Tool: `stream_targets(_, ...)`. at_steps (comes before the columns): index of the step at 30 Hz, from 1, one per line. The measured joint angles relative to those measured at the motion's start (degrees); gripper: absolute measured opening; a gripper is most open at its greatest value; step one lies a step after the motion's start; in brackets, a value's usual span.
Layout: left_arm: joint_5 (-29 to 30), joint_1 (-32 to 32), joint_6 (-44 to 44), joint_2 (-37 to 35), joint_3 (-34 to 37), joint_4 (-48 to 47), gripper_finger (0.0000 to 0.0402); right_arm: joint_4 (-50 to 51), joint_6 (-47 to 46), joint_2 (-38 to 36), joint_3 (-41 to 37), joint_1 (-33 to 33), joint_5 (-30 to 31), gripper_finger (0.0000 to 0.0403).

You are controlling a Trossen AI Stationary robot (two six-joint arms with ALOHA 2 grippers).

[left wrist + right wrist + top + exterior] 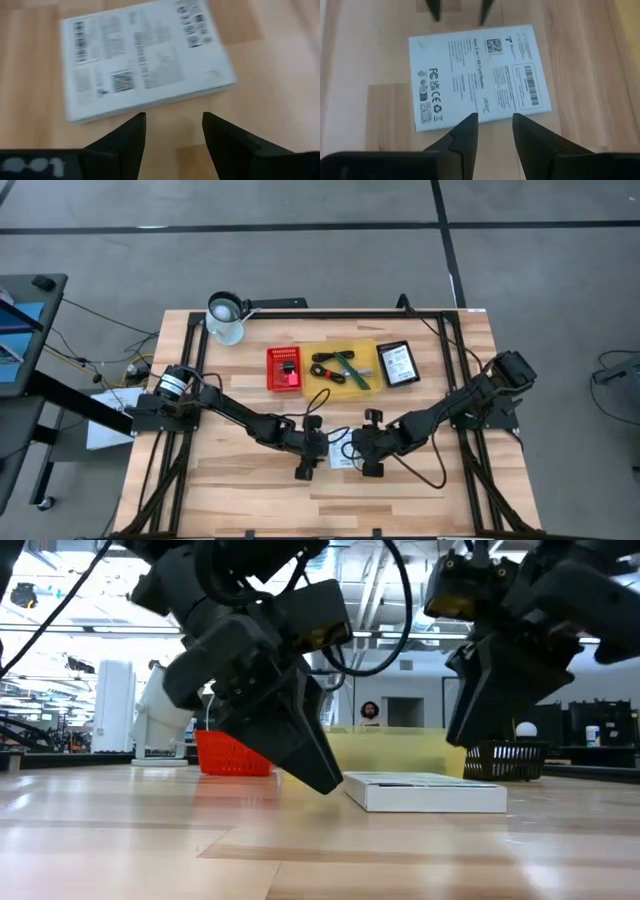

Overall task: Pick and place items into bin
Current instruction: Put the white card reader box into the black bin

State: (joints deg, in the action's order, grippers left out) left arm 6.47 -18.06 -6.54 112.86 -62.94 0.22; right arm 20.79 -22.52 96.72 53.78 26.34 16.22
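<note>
Right wrist view: flat white printed packet (pixel 479 77) lies at frame centre on the wooden table (pixel 580 60), between both grippers.
It looks light, thin, stiff and smooth, likely slippery; pinching across a short edge seems best. White face carries barcodes and small print. Right gripper (pixel 494 131) and left gripper (pixel 172 131) both hover part-open, empty, just beside opposite edges.

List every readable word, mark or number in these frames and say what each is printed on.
"FC", "UK CA": compliance marks on the flat white printed packet lying on the wooden table.
"Acer 3-in-1 SD Card Reader": my best reading of the heading on the same packet; uncertain.
Barcode, QR code and fine print on the packet: too small to read.
Left wrist view of the packet: blurred, unreadable.
Black flat box: label unreadable.
</note>
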Motion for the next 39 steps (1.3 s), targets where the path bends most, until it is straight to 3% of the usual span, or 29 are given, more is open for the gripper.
stream_targets(6,7.73,-0.9,5.88,-0.06,-3.06,-8.41,0.0187,0.21,0.01,2.29,0.02,-0.08,0.37,0.0118)
stream_targets(18,8.83,-1.18,15.36,-0.17,-3.28,-9.01,0.0183,0.5,0.06,2.59,0.0,-0.01,0.43,0.0118)
stream_targets(22,11.93,-1.33,18.85,-0.2,-3.28,-8.89,0.0148,3.09,-0.07,2.59,0.0,0.49,0.47,0.0118)
stream_targets(30,12.6,-1.18,23.55,-0.26,-3.28,-8.61,0.0017,9.15,-3.1,0.11,0.0,1.77,4.58,0.0118)
stream_targets(39,8.52,-0.96,24.43,-0.35,-3.3,-1.31,0.0002,9.85,-3.46,-3.99,0.0,1.83,6.57,0.0118)
